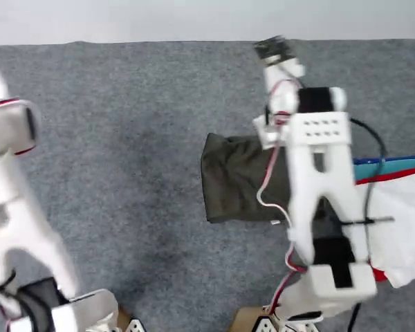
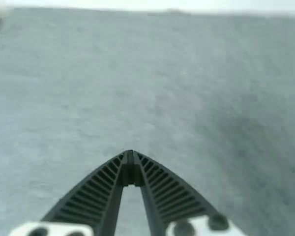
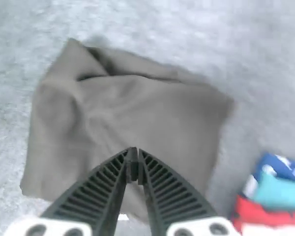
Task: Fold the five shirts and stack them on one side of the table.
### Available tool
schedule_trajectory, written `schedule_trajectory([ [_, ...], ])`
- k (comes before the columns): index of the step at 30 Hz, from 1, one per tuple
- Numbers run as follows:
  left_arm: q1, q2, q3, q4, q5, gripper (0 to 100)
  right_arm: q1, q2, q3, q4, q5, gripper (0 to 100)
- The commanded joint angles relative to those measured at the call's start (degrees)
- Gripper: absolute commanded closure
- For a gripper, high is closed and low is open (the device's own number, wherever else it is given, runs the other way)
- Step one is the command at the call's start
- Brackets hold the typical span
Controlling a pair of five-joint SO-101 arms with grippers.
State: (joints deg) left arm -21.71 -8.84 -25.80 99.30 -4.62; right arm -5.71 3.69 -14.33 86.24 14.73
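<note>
A folded olive-brown shirt [image 1: 238, 180] lies on the grey table [image 1: 124, 138], right of the middle. My right arm [image 1: 318, 138] stands over it. In the right wrist view my right gripper [image 3: 132, 156] is shut with nothing in it, hovering over the olive shirt [image 3: 128, 108]. Beside that shirt at the right edge is a pile of shirts [image 1: 401, 228]: white on the near side, with red [image 3: 255, 214], teal [image 3: 280, 191] and blue [image 3: 278, 167] layers. My left gripper [image 2: 130, 160] is shut and empty above the bare grey table [image 2: 147, 73]. The left arm [image 1: 14, 173] stands at the far left.
The table's far edge [image 1: 159, 41] meets a pale wall. Both arm bases sit at the near edge. The grey surface between the two arms is open room.
</note>
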Motion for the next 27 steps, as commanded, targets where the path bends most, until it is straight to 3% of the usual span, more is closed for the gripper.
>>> schedule_trajectory([
  [1,8.0,4.57,1.63,1.05,-0.7,100,4.88,-7.16,-2.99,4.53,-0.53,98.9],
  [11,28.4,21.45,1.45,-3.78,-0.7,99,19.74,-10.77,-2.9,15.43,-0.53,98.9],
  [17,33.32,29.1,-1.71,-8.7,-0.7,91,28.26,-10.95,0.88,16.04,-0.53,98.9],
  [27,39.12,45.36,-24.84,-8.7,-0.79,85,34.77,-10.95,3.25,16.22,-0.53,98.9],
])
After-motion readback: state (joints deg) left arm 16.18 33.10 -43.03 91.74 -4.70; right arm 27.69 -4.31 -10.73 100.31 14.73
